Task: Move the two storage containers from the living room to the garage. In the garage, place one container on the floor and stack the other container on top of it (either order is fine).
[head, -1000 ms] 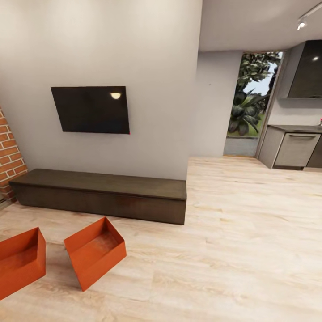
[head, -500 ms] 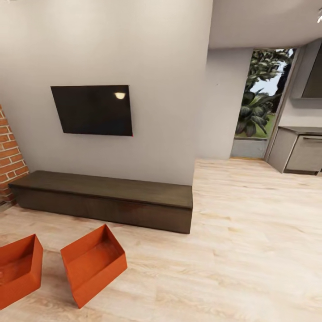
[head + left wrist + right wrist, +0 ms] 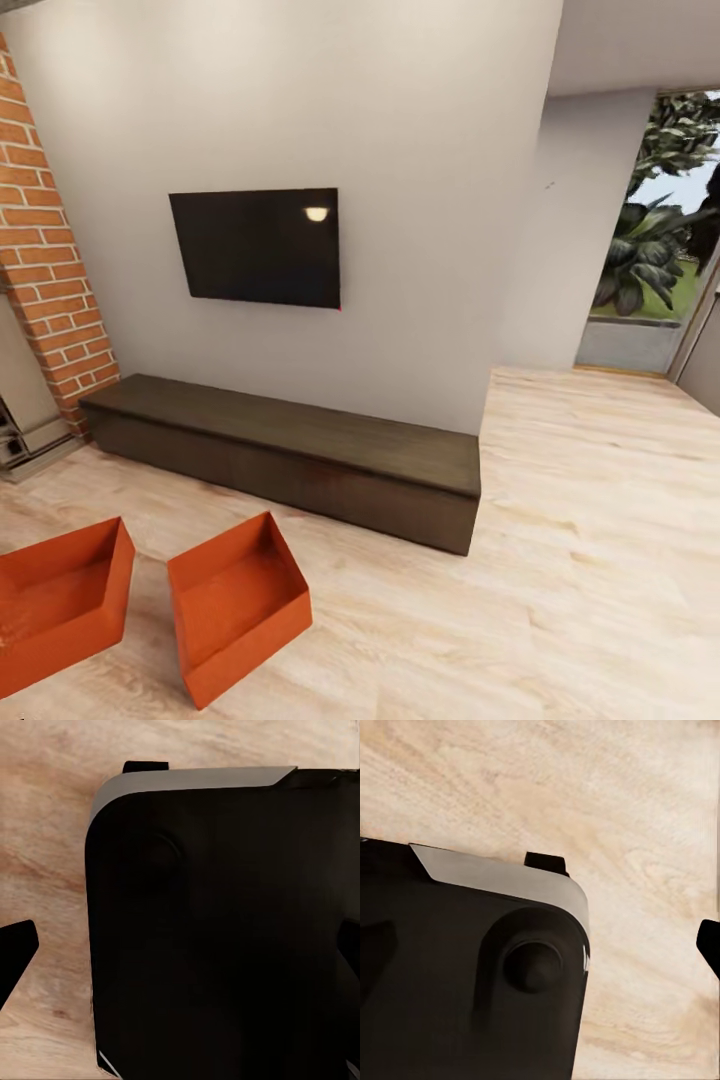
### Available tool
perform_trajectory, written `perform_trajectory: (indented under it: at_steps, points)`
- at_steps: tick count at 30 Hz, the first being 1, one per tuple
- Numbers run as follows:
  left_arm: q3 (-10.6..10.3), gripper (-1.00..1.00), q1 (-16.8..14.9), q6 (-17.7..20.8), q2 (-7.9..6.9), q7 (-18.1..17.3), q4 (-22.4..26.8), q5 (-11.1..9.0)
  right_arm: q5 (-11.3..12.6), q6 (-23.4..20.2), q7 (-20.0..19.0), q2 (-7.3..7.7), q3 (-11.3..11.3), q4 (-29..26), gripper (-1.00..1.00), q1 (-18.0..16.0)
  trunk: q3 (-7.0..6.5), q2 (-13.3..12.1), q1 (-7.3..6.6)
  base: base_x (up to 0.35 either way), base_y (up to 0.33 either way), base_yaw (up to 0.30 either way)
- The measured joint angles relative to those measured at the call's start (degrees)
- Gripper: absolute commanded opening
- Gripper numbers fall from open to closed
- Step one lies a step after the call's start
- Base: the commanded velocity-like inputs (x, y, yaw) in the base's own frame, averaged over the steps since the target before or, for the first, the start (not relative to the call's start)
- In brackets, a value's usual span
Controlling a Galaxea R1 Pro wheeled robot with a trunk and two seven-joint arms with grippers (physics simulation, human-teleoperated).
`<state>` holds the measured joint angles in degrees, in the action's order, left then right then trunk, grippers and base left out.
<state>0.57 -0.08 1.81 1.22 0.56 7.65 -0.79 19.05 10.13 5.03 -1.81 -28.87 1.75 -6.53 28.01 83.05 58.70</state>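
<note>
Two storage containers stand side by side on the living room's light wood plank floor (image 3: 560,580), low in the head view. One orange-red bin (image 3: 240,605) sits nearer the middle, the other (image 3: 60,600) at the left edge, partly cut off. Both are empty and upright. In the left wrist view my left gripper (image 3: 180,952) is open over my own dark base, with one fingertip (image 3: 16,949) at the frame's edge. My right gripper (image 3: 540,945) is likewise open, a fingertip (image 3: 710,941) over bare planks. The garage is out of view.
A long low dark cabinet (image 3: 290,455) runs along the white wall behind the bins, under a black TV (image 3: 258,246). A red brick chimney (image 3: 50,270) with a fireplace (image 3: 20,430) stands at the left. A glass door (image 3: 650,240) opens at far right, with open planks before it.
The whole head view has shifted: the camera turned left and drew closer. More of the chimney shows and the kitchen cabinets have left the frame. The bins have not moved.
</note>
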Motion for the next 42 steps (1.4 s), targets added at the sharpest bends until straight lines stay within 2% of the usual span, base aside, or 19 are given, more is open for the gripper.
perform_trajectory:
  at_steps: [20,25,30,42]
  points:
    - [0.0,1.00,0.0,-0.3,-0.11,0.0,0.0,-0.3,0.0,0.0,0.0,0.01,0.0,0.0,1.00,0.0,0.00,0.0,0.00,0.303,-0.180,0.274]
    - [0.0,1.00,0.0,-0.4,-0.09,0.0,0.1,-0.3,0.0,0.0,0.0,-0.01,0.0,0.0,1.00,0.0,0.00,0.0,0.01,0.260,-0.146,0.103]
    - [0.0,1.00,0.0,-0.5,-0.10,0.0,0.2,-0.2,0.0,0.0,0.0,0.00,0.0,0.0,1.00,0.0,0.00,0.0,0.03,0.065,-0.033,0.087]
    - [0.0,1.00,0.0,-0.4,-0.09,0.0,0.2,-0.2,0.0,0.0,0.0,0.01,0.0,0.0,1.00,0.0,0.00,0.0,0.03,0.003,-0.001,0.260]
